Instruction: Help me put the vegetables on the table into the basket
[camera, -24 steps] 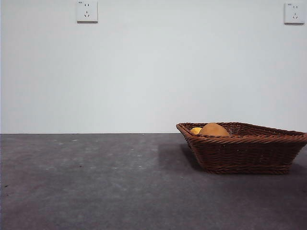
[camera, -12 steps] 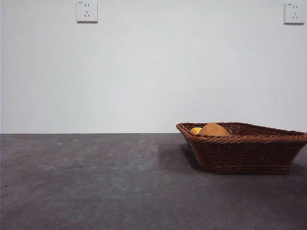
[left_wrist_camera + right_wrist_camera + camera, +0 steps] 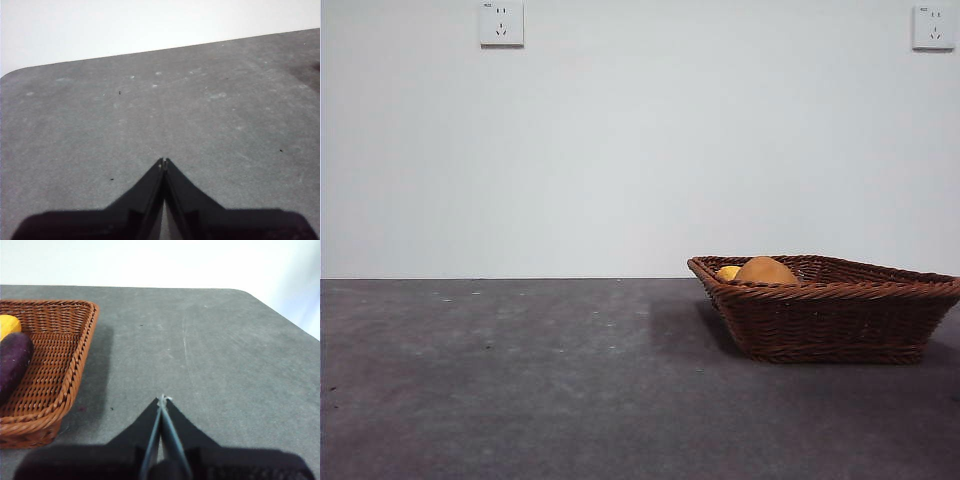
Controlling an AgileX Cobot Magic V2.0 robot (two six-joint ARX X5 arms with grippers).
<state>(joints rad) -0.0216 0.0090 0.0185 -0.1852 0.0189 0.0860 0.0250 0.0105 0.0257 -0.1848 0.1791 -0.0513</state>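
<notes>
Probably a lab: bare white wall (image 3: 640, 150), two wall sockets (image 3: 501, 23), plain grey table (image 3: 520, 380).

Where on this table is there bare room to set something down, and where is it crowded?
Free: the table from the basket out to the view's far side, and the stretch beside the basket under the right gripper. Crowded: the basket end holding potato, corn and eggplant.

The basket (image 3: 830, 310) wall hides most of the potato (image 3: 766, 270) and corn (image 3: 727, 272); my right wrist view crops the eggplant (image 3: 12, 364).
</notes>
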